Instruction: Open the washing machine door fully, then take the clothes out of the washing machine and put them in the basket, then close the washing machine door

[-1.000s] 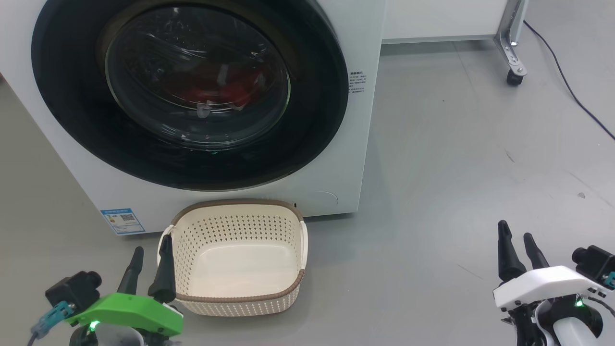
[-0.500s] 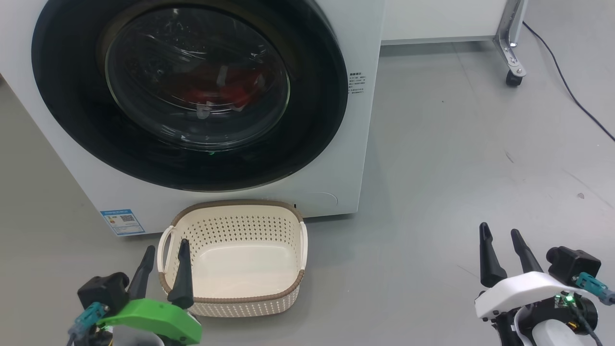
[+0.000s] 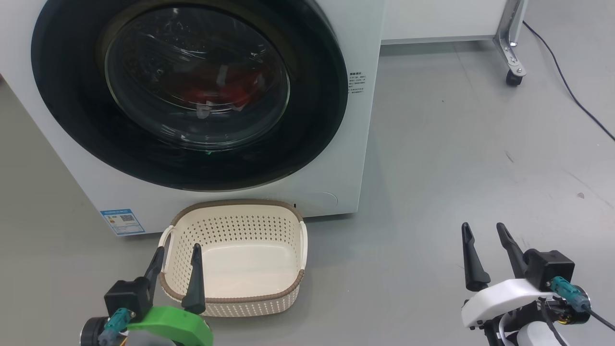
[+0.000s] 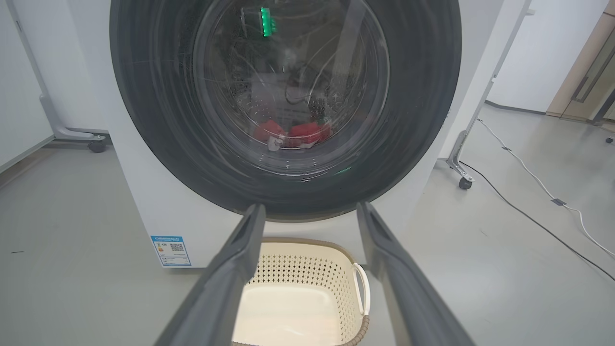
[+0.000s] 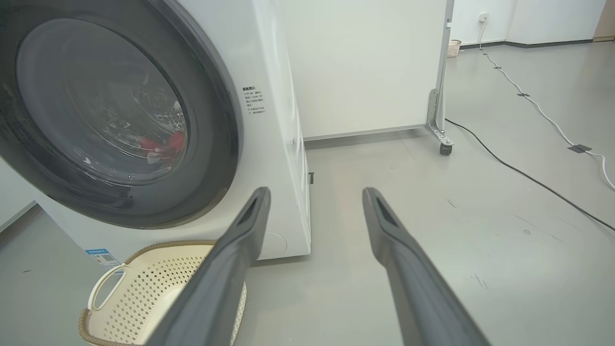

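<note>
Since a second ago both arms have swung inward. My left tool (image 3: 178, 248) has slid toward the basket (image 3: 240, 207), and my right tool (image 3: 482, 225) has drifted in from the right edge of the head view. The machine and the basket have not shifted.

The left tool's fingers stand well apart and hold nothing. In the head view one finger crosses the basket's left handle and the other crosses its near rim; I cannot tell whether either touches the plastic. In the left wrist view the fingers point at the lower part of the washing machine door (image 3: 72, 120), with the basket between and below them.

The right tool is also spread wide and empty. It hangs over bare floor (image 3: 432, 168), well to the right of the washing machine (image 3: 336, 192), and in the right wrist view its fingers point past the machine's front right corner.

The door is shut, its black rim flush against the white front. The clothes (image 3: 226, 89) show as a red heap with a white patch, low in the drum behind the glass. The basket is empty and sits on the floor just in front of the machine, below the door. A blue label (image 3: 122, 221) sits to the basket's left on the machine's front. A black cable (image 3: 567, 81) trails across the floor at the far right.
</note>
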Motion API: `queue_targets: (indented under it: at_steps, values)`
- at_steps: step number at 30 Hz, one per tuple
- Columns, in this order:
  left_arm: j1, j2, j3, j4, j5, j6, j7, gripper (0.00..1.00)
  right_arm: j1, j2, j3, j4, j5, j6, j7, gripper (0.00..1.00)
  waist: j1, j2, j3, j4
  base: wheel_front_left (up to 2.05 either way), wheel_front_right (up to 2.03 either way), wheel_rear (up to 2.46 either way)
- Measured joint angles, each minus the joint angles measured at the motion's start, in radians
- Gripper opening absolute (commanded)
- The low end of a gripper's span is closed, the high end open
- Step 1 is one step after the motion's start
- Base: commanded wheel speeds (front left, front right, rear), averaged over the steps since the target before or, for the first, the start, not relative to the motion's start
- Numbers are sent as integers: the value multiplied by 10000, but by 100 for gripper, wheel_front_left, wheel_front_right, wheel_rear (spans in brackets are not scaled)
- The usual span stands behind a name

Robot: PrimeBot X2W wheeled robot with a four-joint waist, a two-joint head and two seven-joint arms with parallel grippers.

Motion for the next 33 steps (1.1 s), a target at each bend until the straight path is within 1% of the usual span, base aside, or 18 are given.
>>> queue_targets:
  at_steps: [13,33]
  values:
    - [-2,-81,-136,199,1436,391,-393,100,126,33,341,-48,-1607,-174,-374,100,0,0,-15,-20,0,0,0]
    - [-9,-188,-25,462,1480,435,-393,100,154,163,119,36,-1643,-161,-385,100,0,0,-103,-5,0,0,0]
